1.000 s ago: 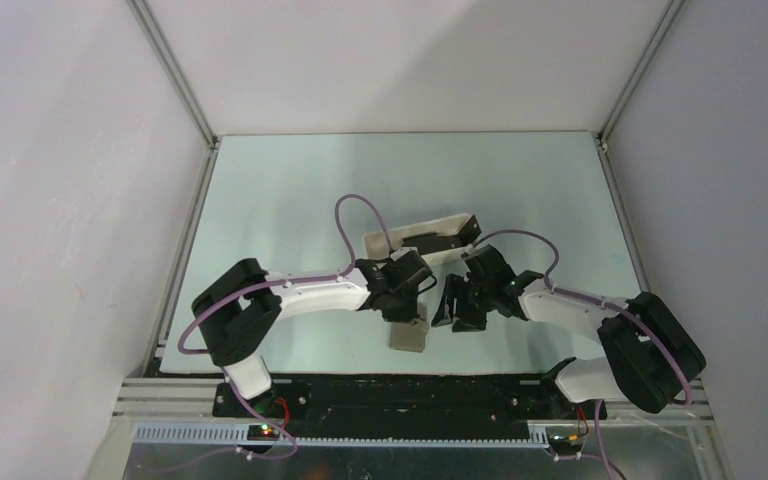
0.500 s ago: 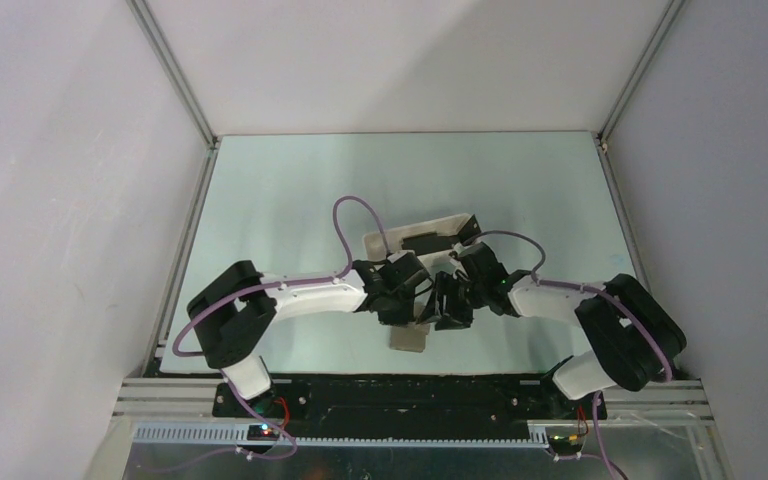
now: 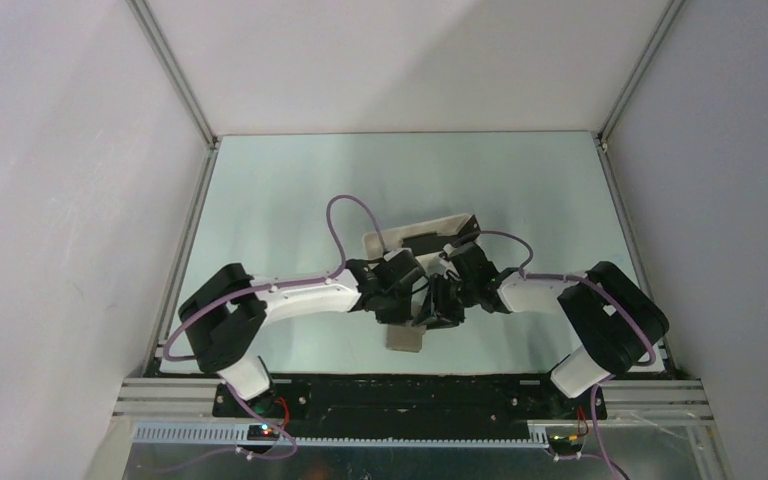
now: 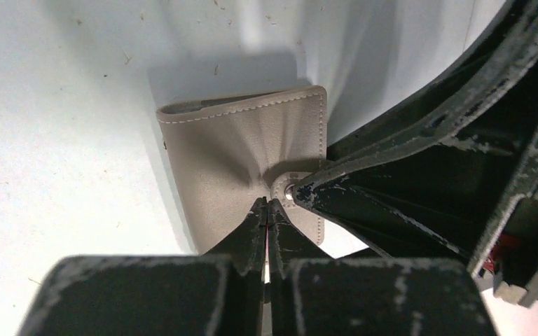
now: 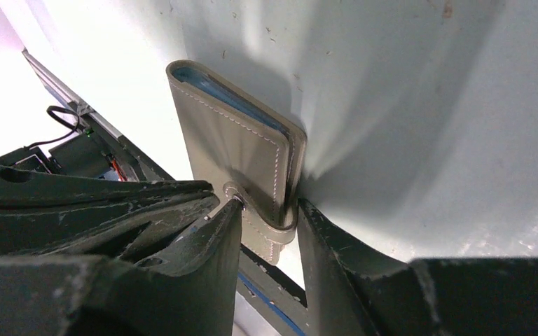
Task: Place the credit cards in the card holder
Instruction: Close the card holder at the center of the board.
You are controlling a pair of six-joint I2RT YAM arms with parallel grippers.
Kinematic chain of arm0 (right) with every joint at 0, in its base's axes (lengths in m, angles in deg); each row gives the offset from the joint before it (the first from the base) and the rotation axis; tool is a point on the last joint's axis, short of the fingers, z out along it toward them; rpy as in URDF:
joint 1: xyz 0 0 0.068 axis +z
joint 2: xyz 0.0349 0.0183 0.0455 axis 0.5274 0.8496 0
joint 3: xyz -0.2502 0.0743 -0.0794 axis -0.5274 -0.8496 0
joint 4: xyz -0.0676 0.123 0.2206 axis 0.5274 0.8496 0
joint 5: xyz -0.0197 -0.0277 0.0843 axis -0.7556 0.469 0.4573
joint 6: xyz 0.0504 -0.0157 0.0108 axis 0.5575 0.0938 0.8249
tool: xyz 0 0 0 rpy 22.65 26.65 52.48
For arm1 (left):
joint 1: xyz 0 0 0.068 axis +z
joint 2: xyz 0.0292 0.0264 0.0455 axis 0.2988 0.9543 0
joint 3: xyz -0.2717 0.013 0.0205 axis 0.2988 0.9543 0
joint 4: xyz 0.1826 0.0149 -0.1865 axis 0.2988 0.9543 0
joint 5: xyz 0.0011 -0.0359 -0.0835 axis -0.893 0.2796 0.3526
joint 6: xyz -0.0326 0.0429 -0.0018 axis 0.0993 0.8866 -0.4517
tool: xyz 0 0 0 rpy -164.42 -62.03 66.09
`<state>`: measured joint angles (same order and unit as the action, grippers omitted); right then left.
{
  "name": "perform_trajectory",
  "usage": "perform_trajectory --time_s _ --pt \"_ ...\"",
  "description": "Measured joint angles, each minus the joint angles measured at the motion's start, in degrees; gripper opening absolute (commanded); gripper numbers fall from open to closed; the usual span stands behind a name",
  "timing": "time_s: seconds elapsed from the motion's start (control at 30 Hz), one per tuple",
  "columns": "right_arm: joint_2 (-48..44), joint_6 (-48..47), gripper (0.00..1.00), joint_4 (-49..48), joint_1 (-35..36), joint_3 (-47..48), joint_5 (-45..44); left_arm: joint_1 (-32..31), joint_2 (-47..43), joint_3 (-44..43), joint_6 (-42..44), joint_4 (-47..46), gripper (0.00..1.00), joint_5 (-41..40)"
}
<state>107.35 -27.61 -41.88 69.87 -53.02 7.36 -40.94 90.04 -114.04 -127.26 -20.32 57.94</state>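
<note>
Grey-brown card holder lies closed, lower centre of the top view. Our left gripper is shut, empty, at its cover, probably to steady it. Right gripper straddles the closing tab, likely to unsnap it. We cannot tell if it grips.

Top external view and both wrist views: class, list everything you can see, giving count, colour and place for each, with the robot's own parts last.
card holder: one, grey-brown with a blue inner edge, folded, on the table near its front edge
credit cards: count unclear, dark, in the white tray
white tray: one, white, mid-table beyond the grippers
table: one, pale green
left arm: one, white and black, purple cable
right arm: one, white and black, purple cable
left gripper: one, black, shut, empty, at the card holder's cover
right gripper: one, black, jaws apart astride the card holder's tab edge
</note>
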Motion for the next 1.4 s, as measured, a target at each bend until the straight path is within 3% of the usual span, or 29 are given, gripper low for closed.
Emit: perform_trajectory --time_s 0.37,0.77,1.2,1.4 --pt "1.2 0.0 0.38 -0.9 0.2 0.4 0.7 3.1 -5.8 6.2 -0.2 -5.3 0.35 4.9" --pt "2.1 0.0 0.37 -1.8 0.1 0.6 1.7 4.4 -5.7 14.0 -4.6 -18.5 0.36 13.1" --pt "2.4 0.0 0.37 -2.1 0.0 0.7 2.1 5.2 -6.9 16.2 -7.1 -21.0 0.36 13.3" --pt "2.4 0.0 0.37 -2.1 0.0 0.7 2.1 5.6 -7.2 16.6 -7.6 -21.1 0.43 13.4"
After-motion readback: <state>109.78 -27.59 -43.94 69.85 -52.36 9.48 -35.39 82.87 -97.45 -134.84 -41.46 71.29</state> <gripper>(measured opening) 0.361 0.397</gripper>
